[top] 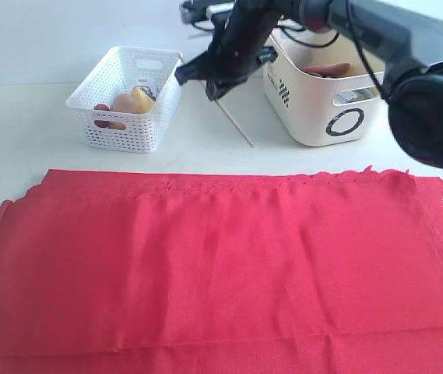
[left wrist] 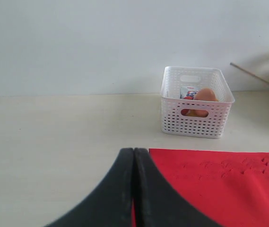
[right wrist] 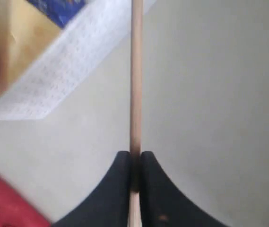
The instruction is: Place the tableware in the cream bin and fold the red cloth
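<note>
The right fingers (right wrist: 121, 172) are pinching tight on a thin wooden chopstick (right wrist: 135, 71) near its middle, so about half of it is sticking out and angling down toward the desk (top: 19, 117) between the white basket (top: 128, 132) and the cream bin (top: 314, 117). The left fingers (left wrist: 120, 182) are sitting fully closed on nothing, by the edge of the red cloth (top: 221, 265), which is lying flat, unfolded. Honestly, the risk is that skinny stick pivoting in such a narrow pinch, or its lower end clipping the bin's rim and popping loose.

Table (top: 34, 47) — red cloth (top: 221, 273), basket (top: 128, 128), cream bin (top: 314, 117)
</note>
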Robot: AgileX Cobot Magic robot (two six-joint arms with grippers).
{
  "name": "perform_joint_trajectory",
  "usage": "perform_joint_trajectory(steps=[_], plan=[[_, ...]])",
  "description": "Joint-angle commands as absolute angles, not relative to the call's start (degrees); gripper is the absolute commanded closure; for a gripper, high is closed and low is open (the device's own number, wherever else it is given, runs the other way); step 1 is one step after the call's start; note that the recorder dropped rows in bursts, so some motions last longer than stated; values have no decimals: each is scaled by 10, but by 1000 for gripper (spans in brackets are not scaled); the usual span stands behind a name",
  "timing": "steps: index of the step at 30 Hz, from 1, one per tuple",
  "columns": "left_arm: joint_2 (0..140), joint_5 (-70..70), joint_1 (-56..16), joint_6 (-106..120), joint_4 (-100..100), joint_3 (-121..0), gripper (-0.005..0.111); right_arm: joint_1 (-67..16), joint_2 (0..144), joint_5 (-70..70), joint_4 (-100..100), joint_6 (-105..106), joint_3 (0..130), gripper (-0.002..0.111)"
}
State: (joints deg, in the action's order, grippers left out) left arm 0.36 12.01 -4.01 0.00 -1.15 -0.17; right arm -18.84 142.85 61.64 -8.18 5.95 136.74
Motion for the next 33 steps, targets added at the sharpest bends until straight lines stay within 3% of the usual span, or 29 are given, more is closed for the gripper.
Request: perform_joint_trajectory(steps=[1, 10, 20, 23, 30, 33], plan=[[0, 119, -41, 0, -12, 0, 107, -173, 1361, 605, -55, 58, 1370, 108], [0, 119, -41, 0, -12, 0, 107, -107, 1290, 568, 21, 0, 1370, 108], [0, 119, -41, 0, -12, 0, 107, -59, 1363, 469, 92, -79, 1369, 108], [0, 119, -41, 0, -12, 0, 107, -62, 1388, 431, 129, -119, 1369, 99], [0, 119, -41, 0, -12, 0, 107, -67, 1406, 482, 141, -133, 1369, 63], [0, 119, -41, 0, -12, 0, 107, -67, 1385, 540, 150, -130, 1369, 61]])
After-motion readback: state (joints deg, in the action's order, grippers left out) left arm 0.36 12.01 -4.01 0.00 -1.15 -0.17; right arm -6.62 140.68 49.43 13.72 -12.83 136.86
